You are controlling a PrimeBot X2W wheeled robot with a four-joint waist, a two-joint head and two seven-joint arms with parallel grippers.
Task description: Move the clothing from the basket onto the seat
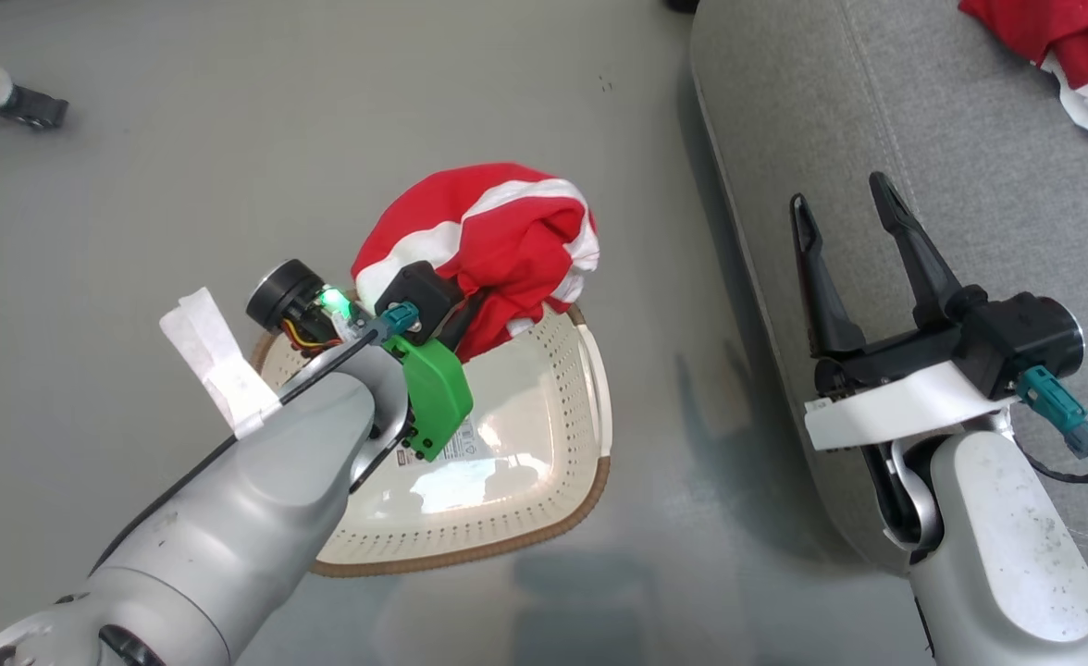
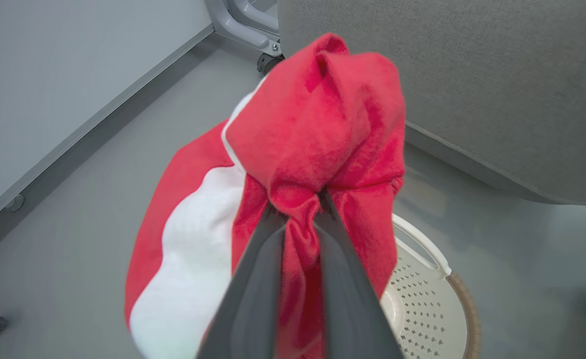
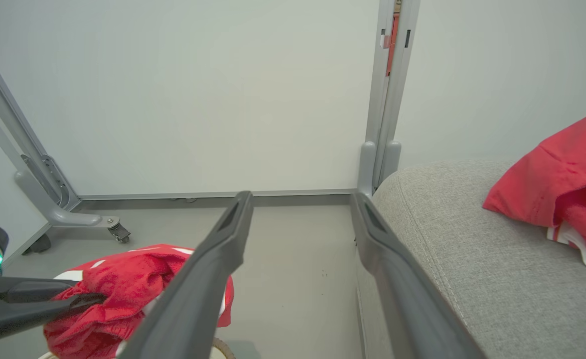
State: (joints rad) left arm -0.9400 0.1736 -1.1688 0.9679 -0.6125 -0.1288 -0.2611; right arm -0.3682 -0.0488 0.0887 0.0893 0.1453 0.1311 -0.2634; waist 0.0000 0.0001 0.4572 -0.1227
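A red garment with white stripes (image 1: 488, 245) hangs bunched above the far rim of the cream basket (image 1: 544, 444), whose inside shows a paper label. My left gripper (image 2: 300, 202) is shut on this red garment (image 2: 323, 114), its dark fingers (image 2: 253, 289) pinching a fold; from the right wrist view the same garment (image 3: 118, 289) hangs from that gripper. A second red and white garment (image 1: 1071, 55) lies on the light grey seat (image 1: 877, 139), also visible as red cloth (image 3: 567, 184) on the cushion (image 3: 472, 259). My right gripper (image 1: 847, 211) stands open over the seat's left edge, holding nothing.
The basket stands on grey floor left of the seat. A grey metal frame leg with a caster (image 3: 69, 214) stands by the white wall (image 3: 198, 89). A pale bracket with a dark caster (image 1: 7, 97) sits at the far left floor.
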